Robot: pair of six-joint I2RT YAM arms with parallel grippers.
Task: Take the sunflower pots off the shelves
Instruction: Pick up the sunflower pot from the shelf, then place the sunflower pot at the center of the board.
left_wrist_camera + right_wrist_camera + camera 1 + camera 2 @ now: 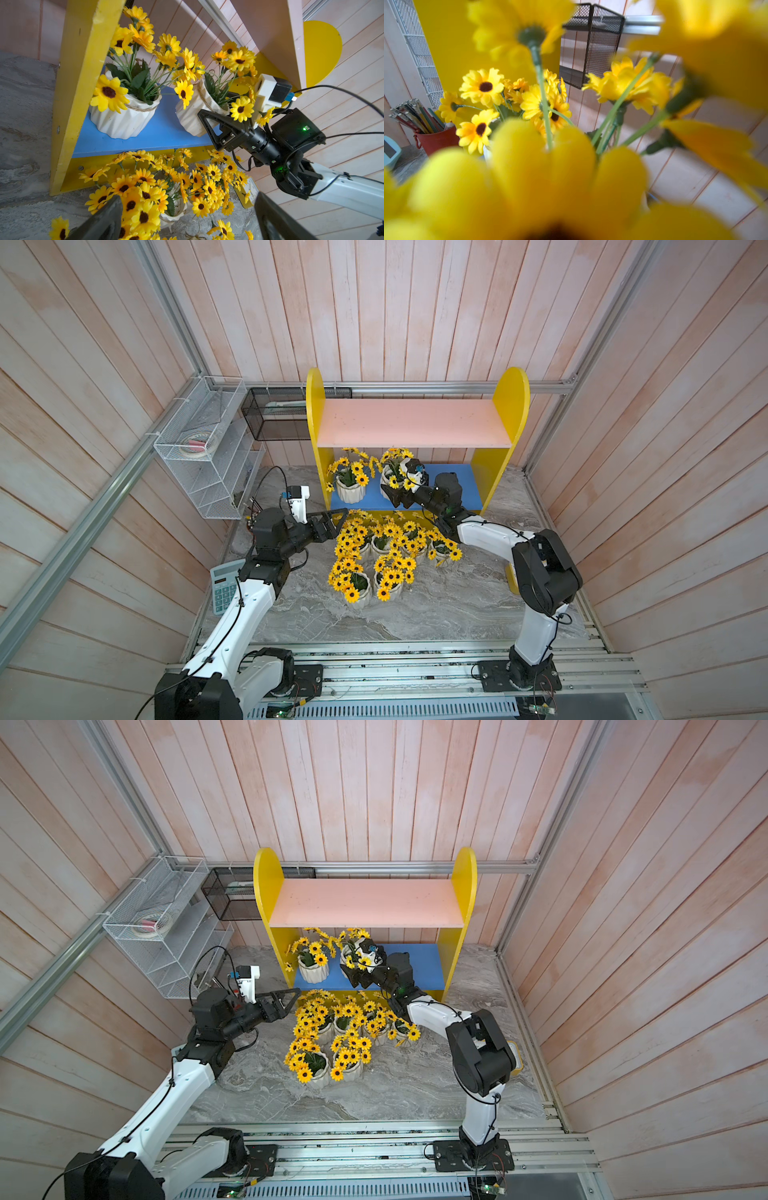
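Note:
The shelves (320, 414) have a bare pink upper board (411, 423) and a blue lower board (461, 485). Two sunflower pots are at the blue board: the left one (351, 491) (122, 122) stands on it alone, the right one (386, 477) (191, 116) is held tilted between my right gripper's (392, 490) jaws. One of its fingers (207, 130) lies along the pot's outer side; the other is hidden among the flowers. Blurred petals fill the right wrist view. Several more sunflower pots (382, 556) cluster on the floor in front. My left gripper (338, 522) (187, 205) hangs open and empty at that cluster's left edge.
A white wire rack (208, 448) and a black mesh basket (274, 414) hang on the wall left of the shelves. A red pen cup (438, 139) stands below the rack. A calculator (224, 589) lies by the left arm, a yellow clock (247, 191) by the right arm.

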